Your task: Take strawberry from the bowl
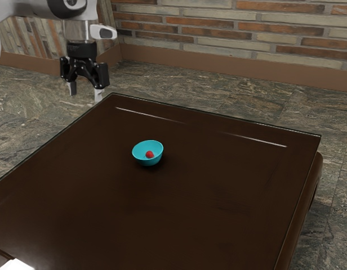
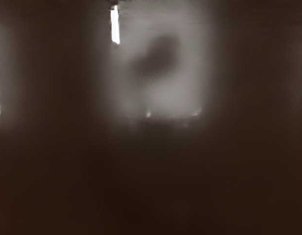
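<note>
gripper (image 1: pixel 85 93): stood spread wide, held nothing
strawberry (image 1: pixel 150 154): lay in bowl (image 1: pixel 142 160) away from gripper, exterior view
table (image 1: pixel 218 191): shone, wrist view

Open air for you between your gripper (image 1: pixel 85 94) and the bowl (image 1: pixel 148 162), your way in through its open top, its curved wall blocking you around the strawberry (image 1: pixel 150 154), the table (image 1: pixel 218 191) stopping you underneath

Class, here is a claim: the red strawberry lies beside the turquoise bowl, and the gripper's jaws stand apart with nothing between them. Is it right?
Not quite. The exterior view shows the red strawberry inside the turquoise bowl, not beside it. The rest holds: the gripper has its jaws apart with nothing between them.
</note>
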### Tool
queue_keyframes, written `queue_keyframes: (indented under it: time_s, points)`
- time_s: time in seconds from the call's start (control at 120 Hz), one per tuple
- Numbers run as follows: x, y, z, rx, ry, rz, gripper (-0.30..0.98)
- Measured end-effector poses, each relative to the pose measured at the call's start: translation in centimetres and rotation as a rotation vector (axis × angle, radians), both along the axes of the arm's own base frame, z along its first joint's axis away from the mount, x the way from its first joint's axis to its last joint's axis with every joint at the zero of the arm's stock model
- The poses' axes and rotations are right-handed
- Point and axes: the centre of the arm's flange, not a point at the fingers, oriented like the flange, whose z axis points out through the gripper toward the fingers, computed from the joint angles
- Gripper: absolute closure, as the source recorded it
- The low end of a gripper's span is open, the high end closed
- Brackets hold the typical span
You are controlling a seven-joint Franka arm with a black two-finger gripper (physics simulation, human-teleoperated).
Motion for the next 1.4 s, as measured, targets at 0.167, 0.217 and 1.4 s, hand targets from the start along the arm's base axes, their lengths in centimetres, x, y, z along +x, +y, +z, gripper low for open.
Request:
queue_keyframes:
  time_s: [0.167, 0.217, 1.4]
  points:
    - [1.8, 0.1, 1.0, 0.007, -0.147, -0.039, 0.0]
    - [2.4, 0.0, 0.8, 0.01, -0.173, -0.05, 0.0]
    - [14.7, 0.1, -31.9, -0.026, -0.369, 0.848, 0.4]
